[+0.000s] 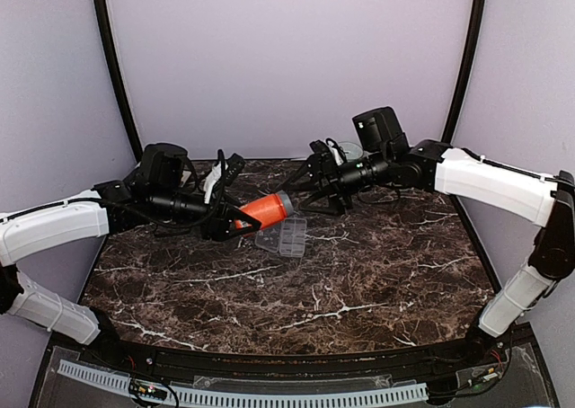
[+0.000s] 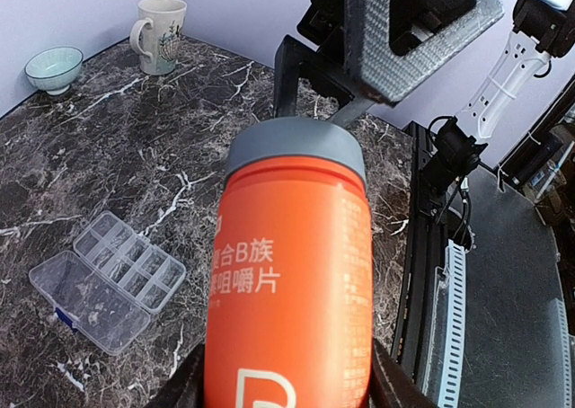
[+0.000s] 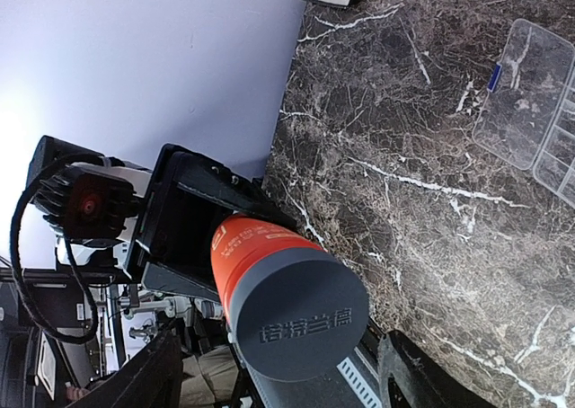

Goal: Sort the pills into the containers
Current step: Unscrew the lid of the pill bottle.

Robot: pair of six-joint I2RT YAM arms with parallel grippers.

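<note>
Orange bottle fills the left wrist view. It is clamped low on its body by the left gripper, fingers tight on both sides, grey cap pointing away from the hand. Chinese label print is readable only in this view.

Right wrist view gives the opposite end: the cap face is square to the camera and shows embossed characters. The right gripper is spread wide and the cap sits between its fingers with a gap on each side, no contact. The left gripper's black body is visible behind the bottle.

Top view shows what neither wrist camera does. Both arms reach in toward the middle over the marble table. The bottle is held off the surface, roughly level, cap end slightly raised toward the right gripper. How far the cap sits inside the right fingers can't be told from up there.

Organiser box lies flat on the marble, under the bottle's cap end and just ahead of the left gripper. In the left wrist view it is down to the left of the hand, clear lid swung open beside the rows of compartments. Contents are too small to tell. The right wrist view catches only part of it, far from the fingers.

Mug and pale bowl show clearly only in the left wrist view, well beyond the hand by the wall.
</note>
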